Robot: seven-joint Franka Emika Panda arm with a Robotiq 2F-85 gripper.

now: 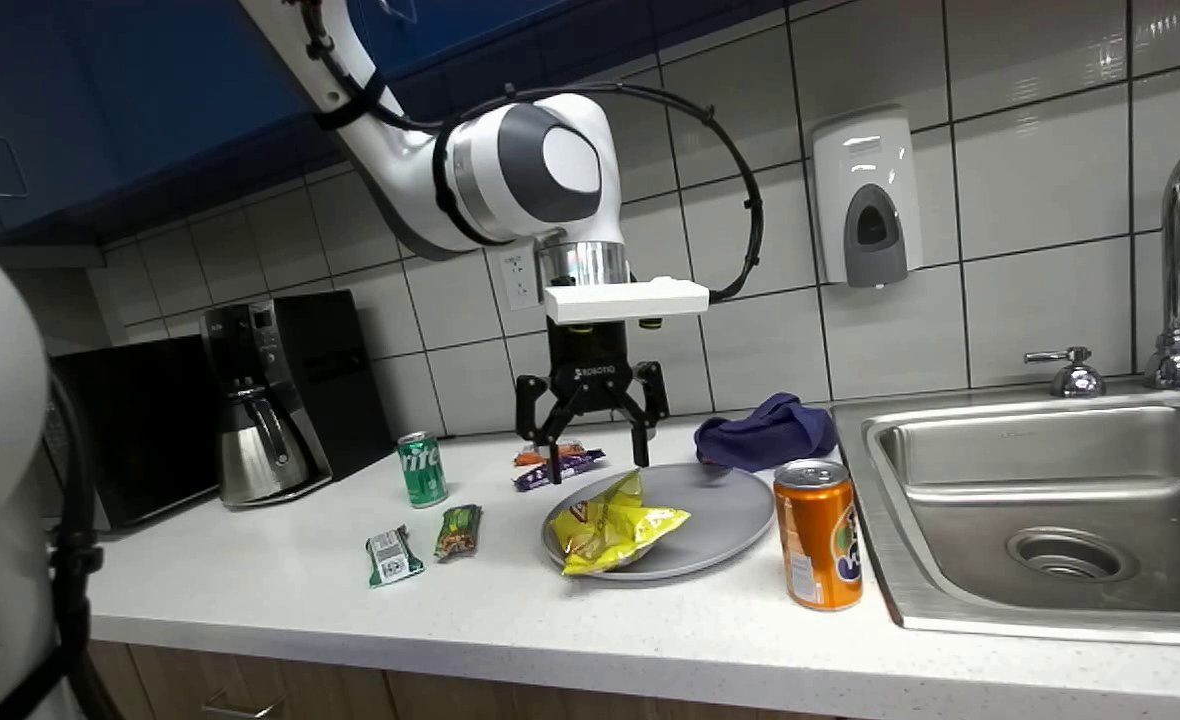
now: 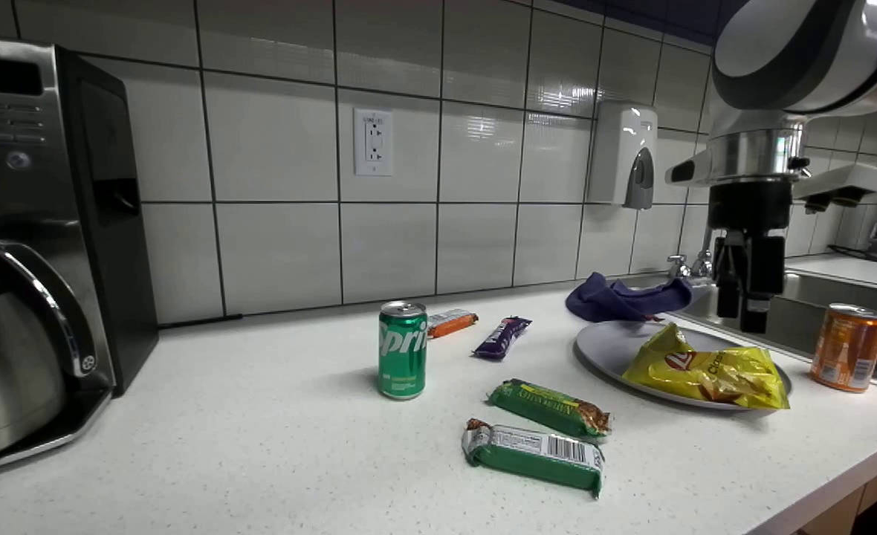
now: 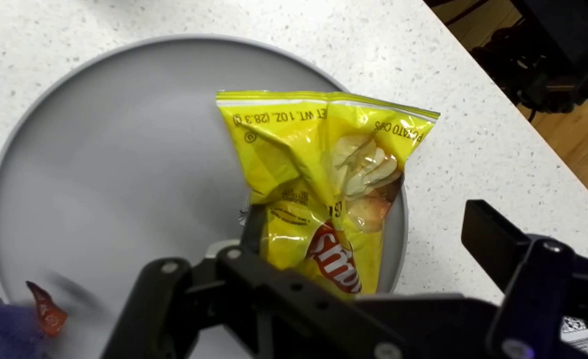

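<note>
My gripper (image 1: pixel 598 472) is open with nothing between its fingers, above the yellow chip bag in both exterior views. The gripper also shows side-on in an exterior view (image 2: pixel 742 312). The yellow chip bag (image 1: pixel 615 530) lies crumpled on the grey plate (image 1: pixel 725 510), with one end over the plate's rim. In the wrist view, the bag (image 3: pixel 324 164) lies below the spread fingers (image 3: pixel 366 222), nearer the left finger, and its lower end is hidden behind the gripper. The plate (image 3: pixel 124 149) fills the left of that view.
An orange can (image 1: pixel 818 540) stands between plate and sink (image 1: pixel 875 560). A dark blue cloth (image 1: pixel 765 435) touches the plate's back, with a small red thing (image 3: pixel 50 314) beside it. A green can (image 2: pixel 403 353), green bars (image 2: pixel 550 407), a purple bar (image 2: pixel 502 338) and an orange bar (image 2: pixel 452 322) lie around.
</note>
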